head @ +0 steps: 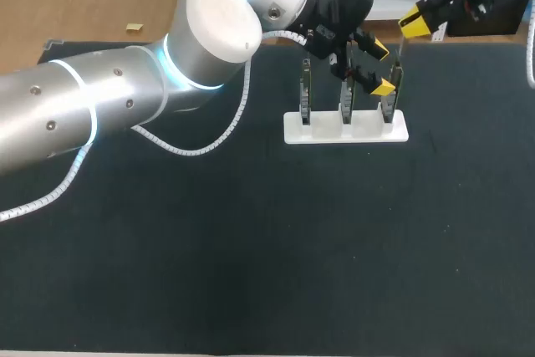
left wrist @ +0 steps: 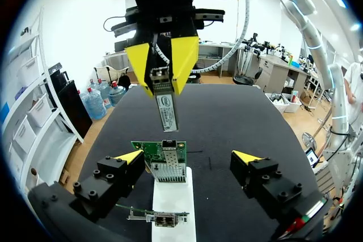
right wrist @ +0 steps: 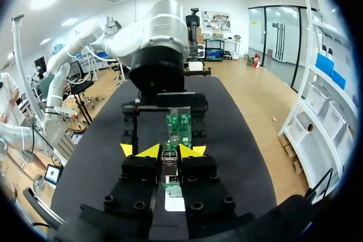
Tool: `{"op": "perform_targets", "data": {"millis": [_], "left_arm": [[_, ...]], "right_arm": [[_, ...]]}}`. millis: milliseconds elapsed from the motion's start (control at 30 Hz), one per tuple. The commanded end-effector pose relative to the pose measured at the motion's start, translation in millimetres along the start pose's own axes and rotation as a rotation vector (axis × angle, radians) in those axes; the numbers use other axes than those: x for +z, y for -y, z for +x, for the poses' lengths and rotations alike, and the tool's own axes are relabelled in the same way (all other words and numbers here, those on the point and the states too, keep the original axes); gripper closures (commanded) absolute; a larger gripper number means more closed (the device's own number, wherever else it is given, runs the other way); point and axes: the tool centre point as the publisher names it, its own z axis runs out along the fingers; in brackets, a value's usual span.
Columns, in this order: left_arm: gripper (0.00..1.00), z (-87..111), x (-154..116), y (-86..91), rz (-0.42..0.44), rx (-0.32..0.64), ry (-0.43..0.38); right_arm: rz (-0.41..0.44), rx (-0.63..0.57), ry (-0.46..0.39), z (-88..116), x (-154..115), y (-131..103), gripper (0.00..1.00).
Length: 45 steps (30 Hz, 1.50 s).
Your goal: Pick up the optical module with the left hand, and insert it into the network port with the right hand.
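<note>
The optical module (left wrist: 167, 109), a slim metal stick with a white label, hangs upright with my right gripper (left wrist: 162, 69) shut on its upper end. It hovers just above a green circuit board (left wrist: 164, 152) with a metal network port (left wrist: 168, 169), and the two are apart. This board stands in a white stand (left wrist: 173, 202). My left gripper (left wrist: 188, 160) is open wide, one finger on each side of the board, holding nothing. In the right wrist view the right gripper (right wrist: 170, 151) pinches the module (right wrist: 170, 160), with the board (right wrist: 180, 127) just ahead. In the head view the left gripper (head: 382, 67) is at the stand (head: 347, 127).
The white stand holds three upright boards in a row at the far middle of the black table (head: 251, 248). My left arm (head: 125, 98) crosses the table's left half, with a white cable looping from it. My right gripper (head: 415, 22) is at the far right edge.
</note>
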Motion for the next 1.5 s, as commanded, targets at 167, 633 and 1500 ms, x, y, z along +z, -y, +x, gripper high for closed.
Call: {"op": "perform_targets", "data": {"millis": [167,633,1500], "left_arm": [[0.0,-0.9,0,-1.4,0.002,-0.001,-0.004],[0.0,-0.9,0,-1.4,0.002,-0.001,-0.004],[0.0,-0.9,0,-1.4,0.002,-0.001,-0.004]], "right_arm": [[-0.004,-0.015,-0.016,4,7,1,1.0],[0.002,-0.009,-0.028,7,11,4,1.0],[0.016,0.013,-0.048,13,17,4,1.0]]}}
